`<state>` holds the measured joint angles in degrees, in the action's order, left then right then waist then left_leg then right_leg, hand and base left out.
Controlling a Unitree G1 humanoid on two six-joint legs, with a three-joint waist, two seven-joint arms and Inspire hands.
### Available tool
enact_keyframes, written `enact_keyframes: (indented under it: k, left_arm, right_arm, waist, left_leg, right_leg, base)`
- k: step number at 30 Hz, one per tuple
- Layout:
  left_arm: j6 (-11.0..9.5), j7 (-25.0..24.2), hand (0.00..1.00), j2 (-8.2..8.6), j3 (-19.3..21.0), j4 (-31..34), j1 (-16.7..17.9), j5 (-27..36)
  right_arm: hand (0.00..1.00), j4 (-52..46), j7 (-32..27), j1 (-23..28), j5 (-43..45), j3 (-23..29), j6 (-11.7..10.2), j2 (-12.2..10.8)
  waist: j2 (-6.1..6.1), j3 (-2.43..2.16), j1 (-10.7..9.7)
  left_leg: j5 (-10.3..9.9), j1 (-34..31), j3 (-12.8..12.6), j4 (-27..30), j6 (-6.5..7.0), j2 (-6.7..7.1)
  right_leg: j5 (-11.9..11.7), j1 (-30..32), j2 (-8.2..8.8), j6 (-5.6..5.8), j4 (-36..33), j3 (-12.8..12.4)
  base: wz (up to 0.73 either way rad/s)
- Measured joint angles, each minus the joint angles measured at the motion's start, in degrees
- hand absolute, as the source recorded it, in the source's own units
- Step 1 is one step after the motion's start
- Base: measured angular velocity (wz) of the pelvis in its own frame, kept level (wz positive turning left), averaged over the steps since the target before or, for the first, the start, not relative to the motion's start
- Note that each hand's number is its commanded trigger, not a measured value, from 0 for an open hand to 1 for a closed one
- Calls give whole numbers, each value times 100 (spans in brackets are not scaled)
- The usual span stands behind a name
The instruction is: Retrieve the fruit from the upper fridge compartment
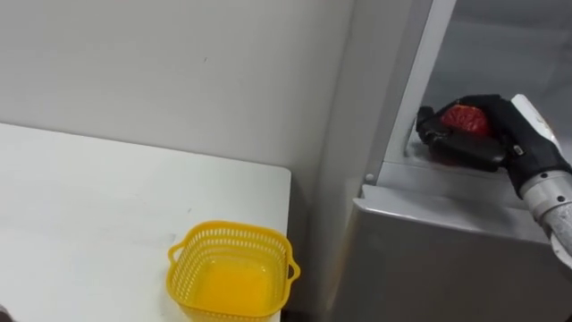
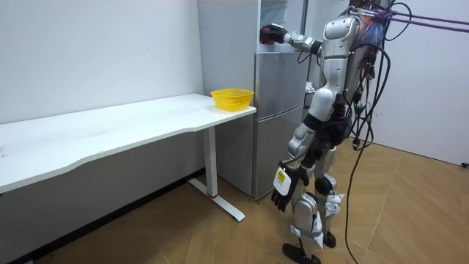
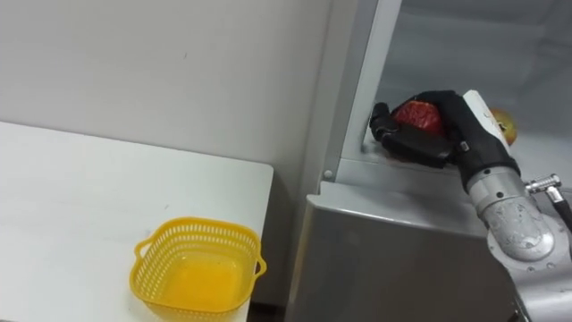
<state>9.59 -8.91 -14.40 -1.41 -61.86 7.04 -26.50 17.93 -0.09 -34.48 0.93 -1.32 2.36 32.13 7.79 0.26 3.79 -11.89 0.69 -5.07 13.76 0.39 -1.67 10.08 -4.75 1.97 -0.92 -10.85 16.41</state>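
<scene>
Right arm's stretched out forward at about shoulder height, wrist more or less in line with the forearm. The right hand (image 1: 496, 134) is turned sideways with its fingers (image 1: 442, 139) curled round a red item (image 1: 465, 119). Left arm just hangs straight down by the thigh in the room view, left hand (image 2: 283, 192) loose, fingers relaxed and pointing down. Robot's standing upright.

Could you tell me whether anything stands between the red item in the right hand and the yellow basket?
Yes: the fridge's left wall rises between the red item, gripped by the right hand, and the yellow basket. Beyond the compartment's front edge, nothing visible blocks the way.
</scene>
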Motion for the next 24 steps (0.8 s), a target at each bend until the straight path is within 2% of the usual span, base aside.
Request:
enact_keyframes:
  k: [11,24]
  left_arm:
    - [-47,47,0,-1,-118,2,-34,0]
    - [-88,123,0,-10,-143,0,-36,3]
  right_arm:
    - [100,20,-159,-32,122,-35,-128,5]
    - [100,105,-358,-36,124,-175,-209,9]
  waist:
    - [-71,-1,102]
    - [-3,-20,114]
  left_leg:
    - [1,81,-23,12,-2,-9]
    - [-14,86,-135,-17,-33,-64]
  right_leg:
    - [0,-20,3,0,4,-44]
    - [0,-19,-16,-1,3,-79]
  base:
    - [-1]
    - [-1]
